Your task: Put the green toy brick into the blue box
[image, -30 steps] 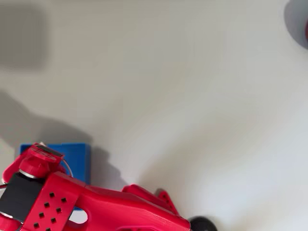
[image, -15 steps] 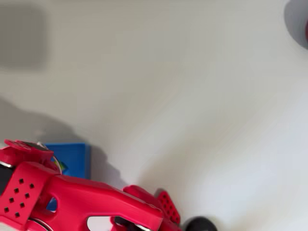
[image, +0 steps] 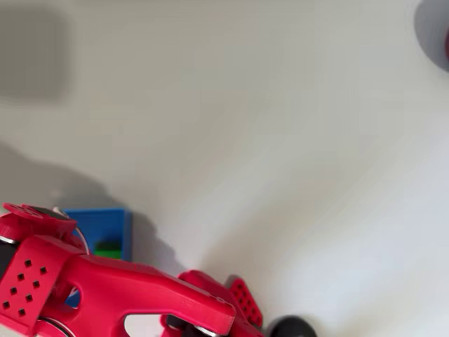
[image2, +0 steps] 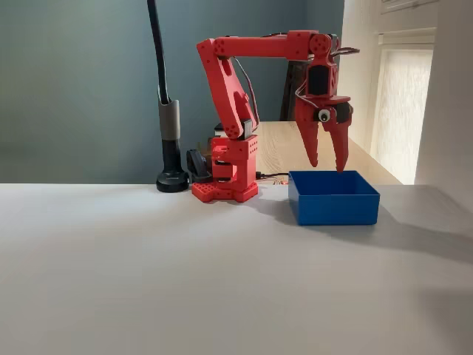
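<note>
Gripper (image2: 327, 167) of my red plastic two-finger arm (image2: 244, 96) hangs just above the square bright-blue plastic box (image2: 333, 205), pointing down, its two fingers spread apart with nothing between them. From the overhead camera I see the small green studded toy brick (image: 107, 248) lying inside the box (image: 105, 223), near its right wall, partly edged by the arm's red shell. The box sits on a pale grey table (image2: 185, 281). A black lamp post (image2: 166, 103) stands beside the arm's base.

Brick (image: 106, 247) lies in box (image2: 332, 208), gripper (image2: 326, 163) above.
</note>
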Robot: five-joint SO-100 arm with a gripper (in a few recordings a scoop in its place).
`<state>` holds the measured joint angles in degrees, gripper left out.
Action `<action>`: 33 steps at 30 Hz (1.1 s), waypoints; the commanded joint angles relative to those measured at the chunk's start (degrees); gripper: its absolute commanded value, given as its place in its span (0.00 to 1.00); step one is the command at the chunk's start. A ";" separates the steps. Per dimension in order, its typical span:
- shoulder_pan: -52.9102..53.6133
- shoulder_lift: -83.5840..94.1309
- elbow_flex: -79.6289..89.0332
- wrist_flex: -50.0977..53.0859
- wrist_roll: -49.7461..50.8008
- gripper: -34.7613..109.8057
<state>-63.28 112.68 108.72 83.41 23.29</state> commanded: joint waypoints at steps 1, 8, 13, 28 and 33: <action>2.29 0.62 -4.66 1.14 0.53 0.29; 16.26 0.44 -10.11 0.79 -2.29 0.24; 28.39 0.44 -12.22 -0.79 -6.06 0.24; 56.51 1.93 2.72 -22.50 -20.39 0.24; 59.59 6.50 9.84 -26.37 -20.04 0.24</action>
<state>-4.83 113.20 114.61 60.21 3.25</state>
